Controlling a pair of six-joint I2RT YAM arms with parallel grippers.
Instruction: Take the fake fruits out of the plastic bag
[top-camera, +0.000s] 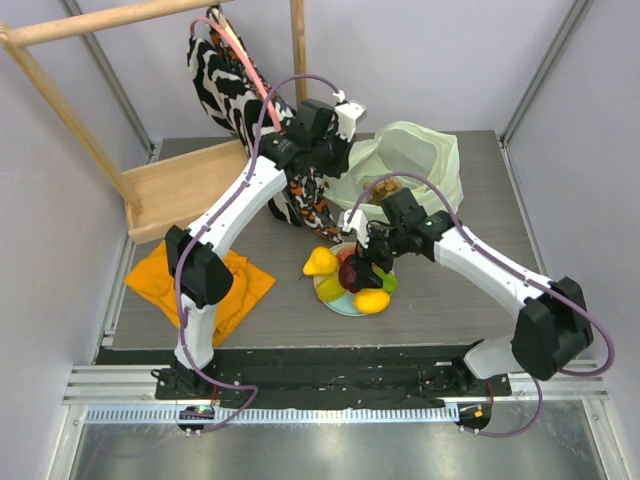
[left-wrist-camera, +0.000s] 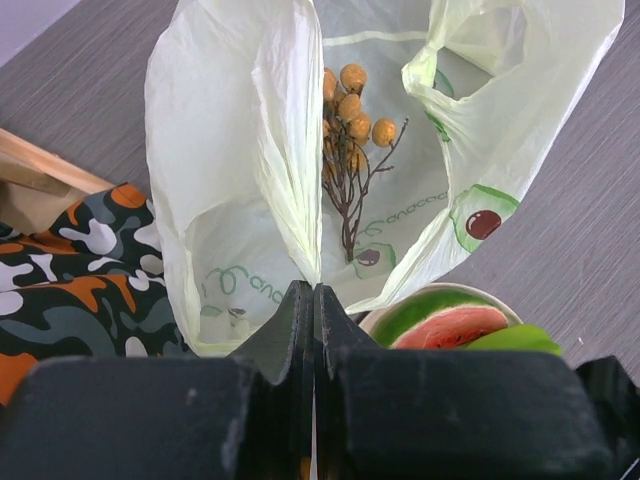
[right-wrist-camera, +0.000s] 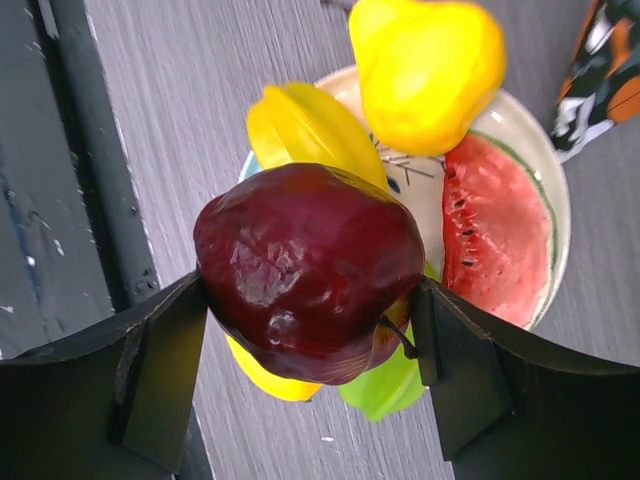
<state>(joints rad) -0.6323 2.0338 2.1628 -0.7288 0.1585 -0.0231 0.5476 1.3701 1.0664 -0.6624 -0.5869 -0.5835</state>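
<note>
The pale-green plastic bag (top-camera: 420, 160) lies open at the back right. My left gripper (left-wrist-camera: 315, 290) is shut on a fold of the bag's rim (left-wrist-camera: 290, 150) and holds it up. The brownish grape bunch (left-wrist-camera: 350, 110) lies inside the bag. My right gripper (right-wrist-camera: 308, 295) is shut on the dark red ball (right-wrist-camera: 310, 265) over the plate (right-wrist-camera: 520, 120). The ball does not touch the plate. On the plate lie the watermelon slice (right-wrist-camera: 495, 225), a yellow fruit (right-wrist-camera: 300, 125), a green oval (right-wrist-camera: 385, 385) and a yellow oval (right-wrist-camera: 265, 375). The yellow pear (top-camera: 320, 261) sits at the plate's left edge.
A zebra-patterned cloth bag (top-camera: 225, 80) hangs from a wooden rack at the back left. A camouflage cloth (top-camera: 310, 205) lies beside the plastic bag. A wooden tray (top-camera: 185, 185) and an orange cloth (top-camera: 200, 280) lie at the left.
</note>
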